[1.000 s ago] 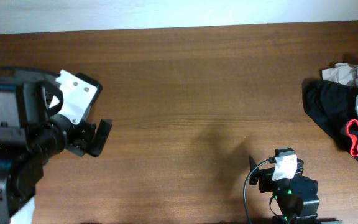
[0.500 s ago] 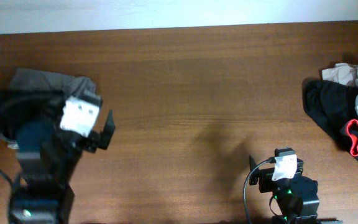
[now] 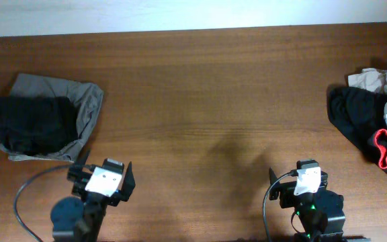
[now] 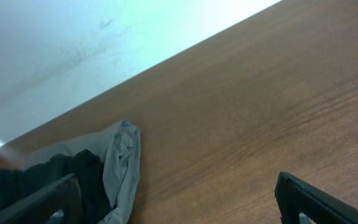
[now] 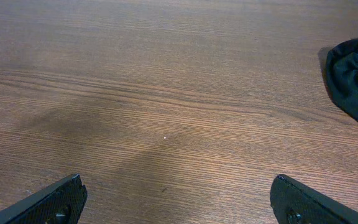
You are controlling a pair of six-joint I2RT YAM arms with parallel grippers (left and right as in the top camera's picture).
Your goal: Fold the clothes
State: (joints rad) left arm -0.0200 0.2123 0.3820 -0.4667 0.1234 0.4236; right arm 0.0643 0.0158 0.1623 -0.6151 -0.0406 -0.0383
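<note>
A folded black garment (image 3: 33,124) lies on a folded grey garment (image 3: 84,102) at the table's left. Both show in the left wrist view, black (image 4: 73,171) beside grey (image 4: 122,163). A pile of unfolded clothes (image 3: 371,117) sits at the right edge: black cloth, beige and grey pieces, one with red trim (image 3: 386,151). Its black edge shows in the right wrist view (image 5: 356,78). My left gripper (image 3: 106,176) is open and empty at the front left, just in front of the folded stack. My right gripper (image 3: 299,176) is open and empty at the front right.
The brown wooden table (image 3: 207,94) runs to a pale wall at the back. The left arm's cable (image 3: 32,191) loops through the air beside its wrist.
The left arm has pulled back from over the folded stack to the front edge, uncovering the black and grey garments. The right arm has not moved.
</note>
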